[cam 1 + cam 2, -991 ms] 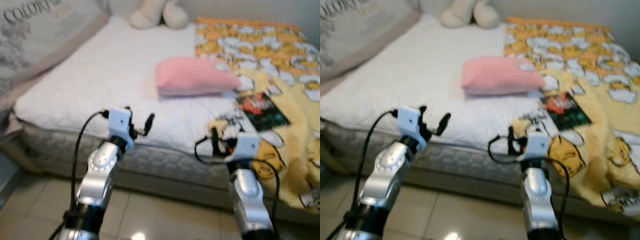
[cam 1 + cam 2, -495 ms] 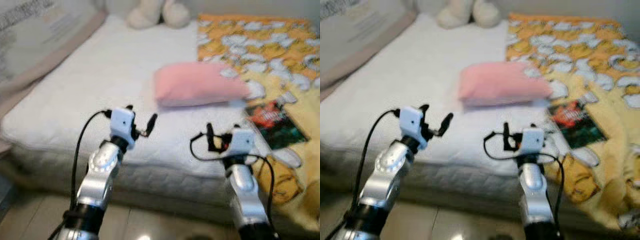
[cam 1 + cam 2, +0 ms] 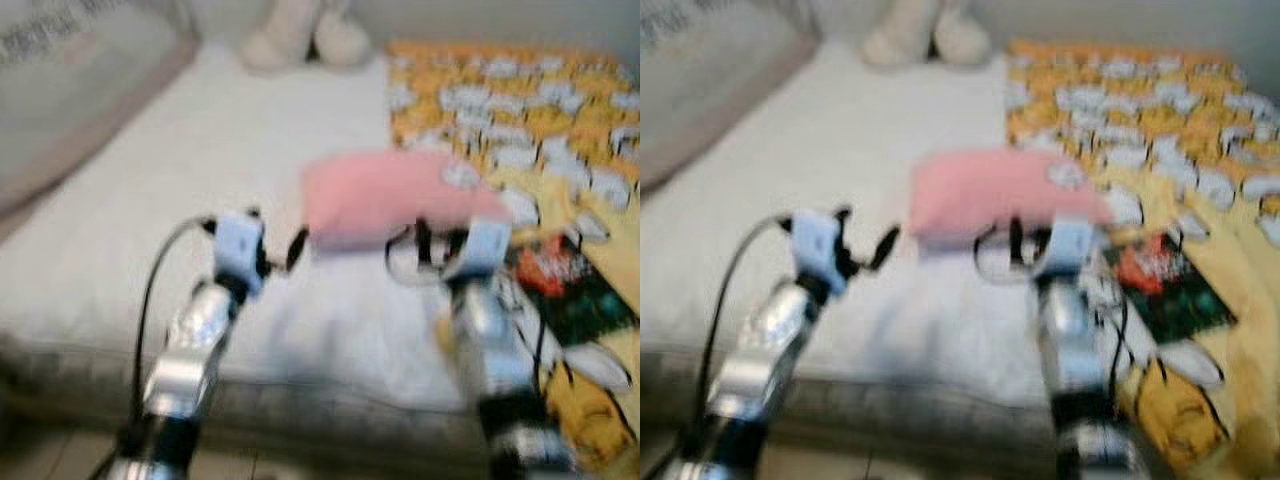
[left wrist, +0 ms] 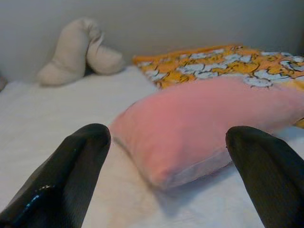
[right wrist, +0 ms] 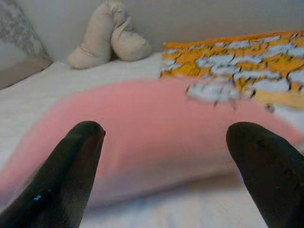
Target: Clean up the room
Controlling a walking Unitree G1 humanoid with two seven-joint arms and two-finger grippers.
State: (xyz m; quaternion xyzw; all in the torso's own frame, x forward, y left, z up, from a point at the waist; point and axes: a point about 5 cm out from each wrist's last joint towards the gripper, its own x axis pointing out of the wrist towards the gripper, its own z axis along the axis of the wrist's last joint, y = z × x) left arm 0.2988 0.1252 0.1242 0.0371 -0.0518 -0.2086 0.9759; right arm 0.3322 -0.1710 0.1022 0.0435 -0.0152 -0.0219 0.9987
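Pink pillow (image 3: 395, 195) lies in the middle of the bed, on the white mattress (image 3: 150, 200), with one end touching the yellow blanket (image 3: 1140, 110). Both grippers are held up in front of it, over the near part of the bed.

The left gripper (image 4: 166, 175) has its two black fingers (image 4: 71, 166) wide apart, and nothing is between them. It points at the near corner of the pillow and is close to it but not touching. In the head view it (image 3: 275, 250) is just beside the pillow's left end.

The right gripper (image 5: 166, 175) also has its fingers (image 5: 66, 166) wide apart, with nothing in them. It points at the long side of the pillow. In the head view it (image 3: 1025, 240) sits right in front of the pillow's near edge. The head pictures are blurry, so I cannot tell if it touches.

The silver arms reach up from the bottom of the head views, with black wires looping off them.

A dark book (image 3: 1165, 285) with red on it lies on the yellow blanket, near the right arm. A cream soft toy (image 4: 76, 52) sits at the far end of the bed by the wall. A big grey cushion (image 3: 70, 90) with letters leans along the left side.
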